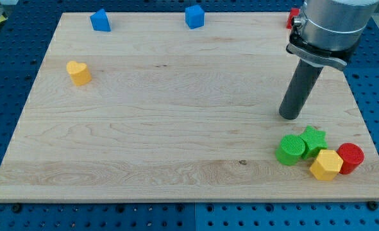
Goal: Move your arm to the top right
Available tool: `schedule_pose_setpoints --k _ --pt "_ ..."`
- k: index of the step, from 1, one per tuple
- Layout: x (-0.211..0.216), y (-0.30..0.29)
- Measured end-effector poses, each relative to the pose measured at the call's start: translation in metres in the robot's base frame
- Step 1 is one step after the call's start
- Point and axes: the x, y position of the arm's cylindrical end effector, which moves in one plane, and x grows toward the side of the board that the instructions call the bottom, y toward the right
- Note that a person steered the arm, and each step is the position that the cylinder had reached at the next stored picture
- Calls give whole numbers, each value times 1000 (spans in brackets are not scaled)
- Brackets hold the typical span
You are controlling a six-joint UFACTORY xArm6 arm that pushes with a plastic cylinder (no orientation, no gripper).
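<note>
My tip (pixel 290 116) rests on the wooden board (pixel 163 109) at the view's right, a little above a cluster of blocks. The cluster holds a green cylinder (pixel 291 149), a green star (pixel 314 140), a yellow hexagonal block (pixel 326 165) and a red cylinder (pixel 351 158), packed close together at the bottom right. The tip does not touch them. A red block (pixel 292 17) peeks out at the top right, mostly hidden behind my arm.
Two blue blocks sit along the top edge, one at the left (pixel 101 20) and one near the middle (pixel 194 17). A yellow heart (pixel 79 72) lies at the left. Blue perforated table surrounds the board.
</note>
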Motion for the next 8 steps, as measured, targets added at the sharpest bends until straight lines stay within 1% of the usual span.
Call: schedule_pose_setpoints --k 1,2,3,4,5,6,7,8 --pt "0 0" --pt "-26 -24" --pt "-47 -35" --pt "-47 -32" --pt "-62 18" --pt "-102 91" --pt "-131 143" --pt "-131 143"
